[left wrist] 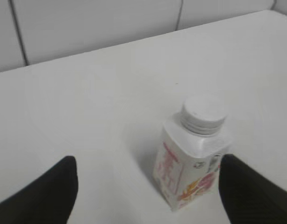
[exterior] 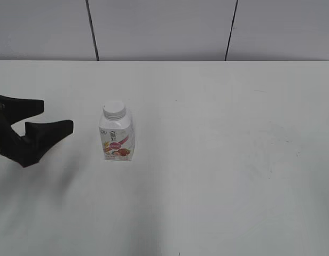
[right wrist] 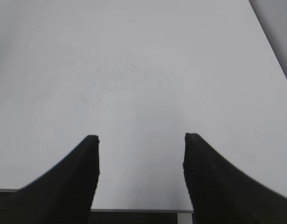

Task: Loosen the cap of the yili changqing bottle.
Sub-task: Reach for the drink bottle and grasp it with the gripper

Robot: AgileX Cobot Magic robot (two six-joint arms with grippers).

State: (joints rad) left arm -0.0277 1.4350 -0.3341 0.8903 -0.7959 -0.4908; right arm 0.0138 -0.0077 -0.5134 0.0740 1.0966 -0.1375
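The yili changqing bottle (exterior: 117, 140) stands upright on the white table, left of centre, white with a pink-red fruit label. Its white ribbed cap (exterior: 114, 110) is on the neck. My left gripper (exterior: 51, 116) is open and empty, a short way left of the bottle at about its height. In the left wrist view the bottle (left wrist: 190, 163) and cap (left wrist: 204, 114) sit just inside the right finger, and the left gripper (left wrist: 148, 172) is wide open around that space. My right gripper (right wrist: 141, 140) is open and empty over bare table near its front edge, out of the exterior view.
The white table (exterior: 234, 160) reaches back to a grey panelled wall (exterior: 164, 26). The table's front edge shows under the right gripper (right wrist: 134, 210).
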